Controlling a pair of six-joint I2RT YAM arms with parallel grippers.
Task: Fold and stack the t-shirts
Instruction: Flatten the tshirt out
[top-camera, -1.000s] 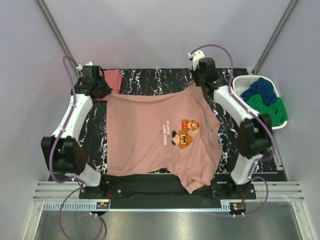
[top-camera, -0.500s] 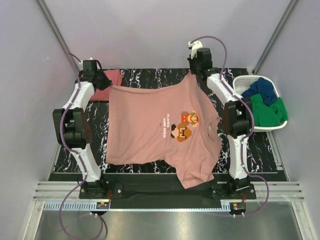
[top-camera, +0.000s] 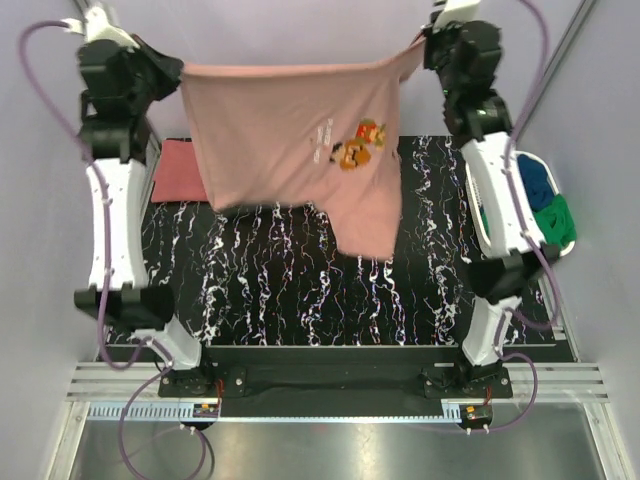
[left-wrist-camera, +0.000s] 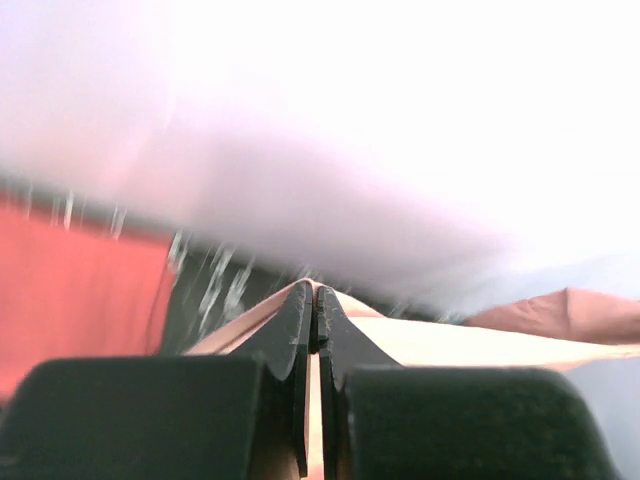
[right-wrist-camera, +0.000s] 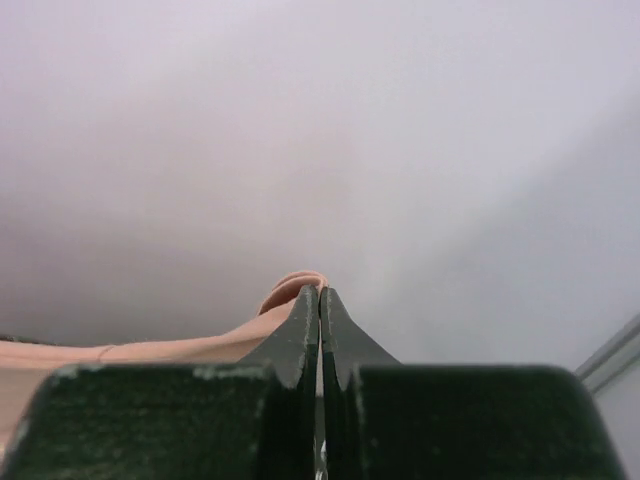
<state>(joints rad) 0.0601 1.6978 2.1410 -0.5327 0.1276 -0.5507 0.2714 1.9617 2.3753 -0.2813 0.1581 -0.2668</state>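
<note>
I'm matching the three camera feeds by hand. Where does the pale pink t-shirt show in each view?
Top external: pale pink t-shirt hangs upper centre, stretched between left gripper and right gripper.
Left wrist: shirt bottom centre, pinched at the fingertips, running off right.
Right wrist: shirt lower left, trailing from the shut fingertips.
Shared landmark: folded red shirt, at left in top and left wrist; absent from right wrist.

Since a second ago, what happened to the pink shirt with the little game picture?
Both arms swung up and lifted the pink t-shirt off the table. It lay mostly flat; now it hangs in the air, stretched between the left end effector and right end effector, both shut on its top edge. The folded red t-shirt and the basket stayed put.
</note>
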